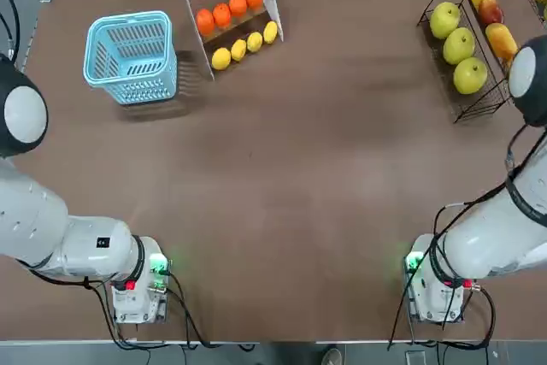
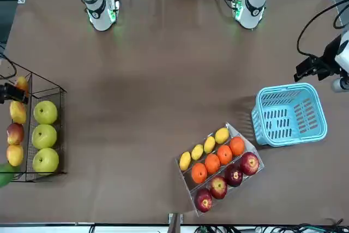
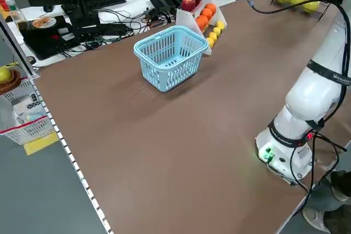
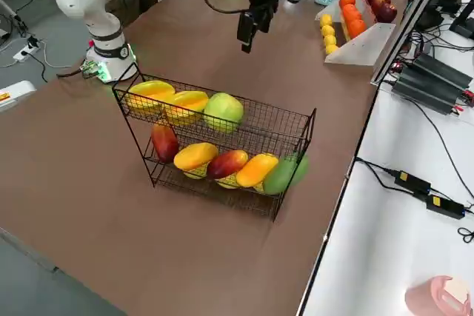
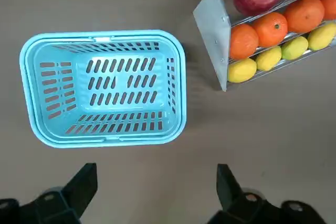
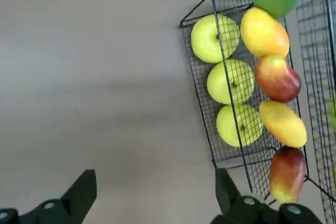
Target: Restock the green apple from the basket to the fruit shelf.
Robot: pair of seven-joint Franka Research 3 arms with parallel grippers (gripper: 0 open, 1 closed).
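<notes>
The left gripper [image 5: 156, 170] hangs with its fingers spread wide and holding nothing, just off the thick rim of the basket [image 5: 181, 85]. Bare brown table [image 5: 252, 140] lies open under it and out to the side, up to the clear wall of the white stand [image 5: 212, 40]. There only lemons sit in the lemon row. The right gripper [image 6: 154, 176], also spread and empty, hovers over bare tabletop beside the wire edge of the fruit shelf [image 6: 202, 106], with free room on its other side; cables and monitors crowd the benches around the table.
</notes>
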